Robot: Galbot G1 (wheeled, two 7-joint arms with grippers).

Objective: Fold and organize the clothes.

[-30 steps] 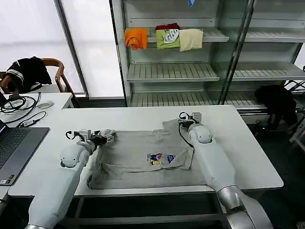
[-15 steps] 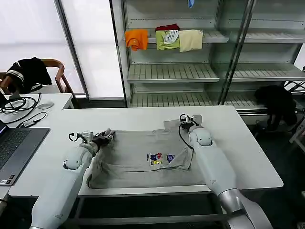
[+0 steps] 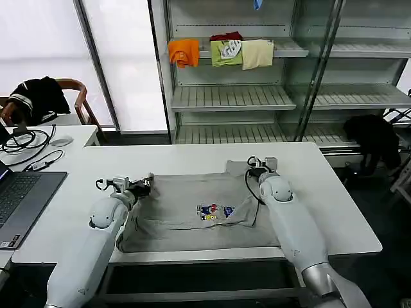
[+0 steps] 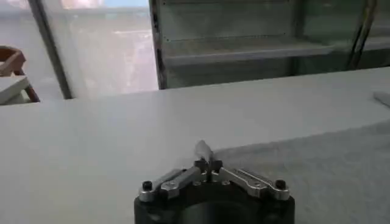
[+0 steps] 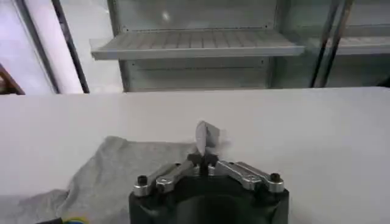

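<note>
Both arms have shifted right; each end effector [image 4: 207,159] [image 5: 206,146] stays clenched on T-shirt [image 3: 192,215] fabric.

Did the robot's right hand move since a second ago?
Yes. The right end effector, shut on the T-shirt, has moved toward the table's right edge and slightly toward the front.

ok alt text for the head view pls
A grey T-shirt lies partly folded on a white table, with the left gripper pinching its far left corner and the right gripper pinching its far right edge. Behind stand shelves holding folded garments.
</note>
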